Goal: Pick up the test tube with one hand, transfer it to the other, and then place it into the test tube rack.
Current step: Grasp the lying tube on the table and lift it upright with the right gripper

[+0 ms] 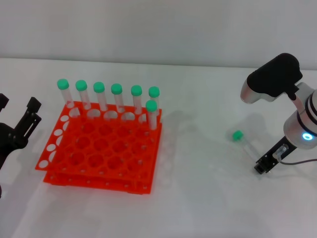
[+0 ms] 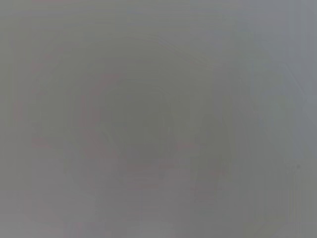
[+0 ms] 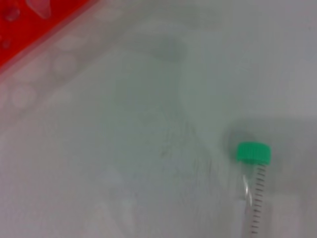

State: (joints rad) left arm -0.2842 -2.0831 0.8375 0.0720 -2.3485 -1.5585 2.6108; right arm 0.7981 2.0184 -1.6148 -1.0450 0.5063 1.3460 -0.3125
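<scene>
The test tube (image 1: 243, 141) lies on the white table at the right, its green cap (image 3: 253, 152) pointing toward the rack and its clear body running back toward my right gripper (image 1: 264, 163). That gripper sits low at the tube's tip end; whether it touches the tube is unclear. The orange-red test tube rack (image 1: 99, 153) stands left of centre. My left gripper (image 1: 19, 105) hovers open at the left edge, beside the rack, holding nothing. The left wrist view shows only grey blur.
Several green-capped tubes (image 1: 117, 99) stand upright in the rack's far row, and one more (image 1: 151, 114) in the row in front at the right corner. A corner of the rack (image 3: 29, 29) shows in the right wrist view. Bare white table lies between rack and tube.
</scene>
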